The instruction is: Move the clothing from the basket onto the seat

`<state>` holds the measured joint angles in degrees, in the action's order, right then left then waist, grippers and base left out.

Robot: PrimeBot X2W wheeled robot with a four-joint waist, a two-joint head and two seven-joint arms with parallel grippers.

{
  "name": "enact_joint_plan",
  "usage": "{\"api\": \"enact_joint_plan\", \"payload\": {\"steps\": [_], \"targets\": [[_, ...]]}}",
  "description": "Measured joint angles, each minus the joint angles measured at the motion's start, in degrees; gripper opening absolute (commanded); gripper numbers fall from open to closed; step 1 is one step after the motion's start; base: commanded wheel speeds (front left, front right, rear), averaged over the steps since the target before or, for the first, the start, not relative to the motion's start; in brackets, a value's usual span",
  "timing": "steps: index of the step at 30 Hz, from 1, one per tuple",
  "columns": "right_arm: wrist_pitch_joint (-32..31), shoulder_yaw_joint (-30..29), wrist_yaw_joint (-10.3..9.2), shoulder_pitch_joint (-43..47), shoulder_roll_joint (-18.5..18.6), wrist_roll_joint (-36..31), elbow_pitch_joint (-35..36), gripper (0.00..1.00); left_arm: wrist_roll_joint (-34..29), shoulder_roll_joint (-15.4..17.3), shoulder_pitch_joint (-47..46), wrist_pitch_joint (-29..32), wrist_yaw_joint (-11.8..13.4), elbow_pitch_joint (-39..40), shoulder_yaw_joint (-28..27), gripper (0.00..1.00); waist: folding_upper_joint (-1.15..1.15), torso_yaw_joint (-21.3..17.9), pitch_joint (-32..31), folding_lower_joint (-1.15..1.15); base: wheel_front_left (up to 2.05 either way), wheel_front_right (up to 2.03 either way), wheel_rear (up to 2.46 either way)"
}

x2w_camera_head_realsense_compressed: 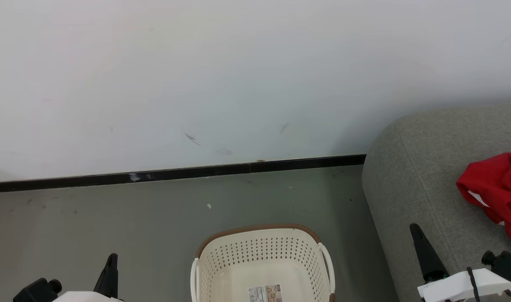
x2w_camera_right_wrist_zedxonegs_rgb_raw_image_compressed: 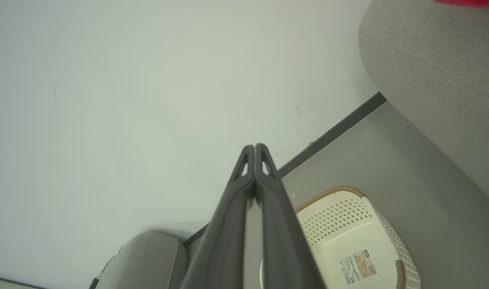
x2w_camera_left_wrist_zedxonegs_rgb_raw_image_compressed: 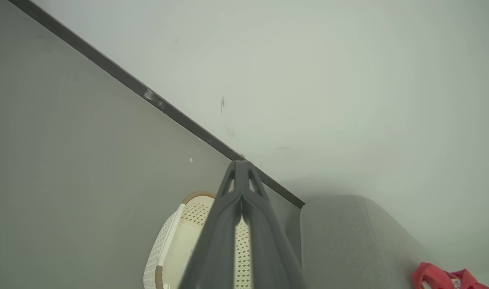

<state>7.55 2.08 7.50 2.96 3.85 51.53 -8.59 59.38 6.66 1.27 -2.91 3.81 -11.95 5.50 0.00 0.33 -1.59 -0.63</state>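
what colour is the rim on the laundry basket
The laundry basket's rim is brown with a woven look, clearest in the head view.

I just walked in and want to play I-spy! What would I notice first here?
The bright red clothing jumps out, bunched up on the grey sofa at the right. Next comes the cream basket on the floor at the bottom middle, its visible bottom bare except for a label.
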Motion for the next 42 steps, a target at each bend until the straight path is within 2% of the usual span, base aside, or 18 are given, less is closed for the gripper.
{"api": "enact_joint_plan", "payload": {"steps": [8, 16, 42], "targets": [[-1.1, -0.7, 0.0, -1.1, 0.5, 7.6, -1.3, 0.0, 5.3, -1.0, -1.0, 1.4, -1.6, -0.3, -1.5, 0.0, 0.0, -0.1, 0.4, 0.33, 0.0, 0.0, 0.0], [-2.3, -0.9, -0.01, -1.5, 1.2, 15.1, -2.1, 0.0, 10.5, -1.4, -1.4, 2.9, -3.1, -0.7, -3.2, 0.0, 0.0, -0.1, 0.8, 0.52, 0.0, 0.0, 0.0], [-6.4, -1.6, -0.01, -5.0, 2.7, 39.3, -5.0, 0.0, 27.4, -3.8, -3.4, 7.5, -8.5, -2.1, -8.4, 0.0, 0.0, -0.3, 1.5, 0.59, 0.0, 0.0, 0.0]]}}
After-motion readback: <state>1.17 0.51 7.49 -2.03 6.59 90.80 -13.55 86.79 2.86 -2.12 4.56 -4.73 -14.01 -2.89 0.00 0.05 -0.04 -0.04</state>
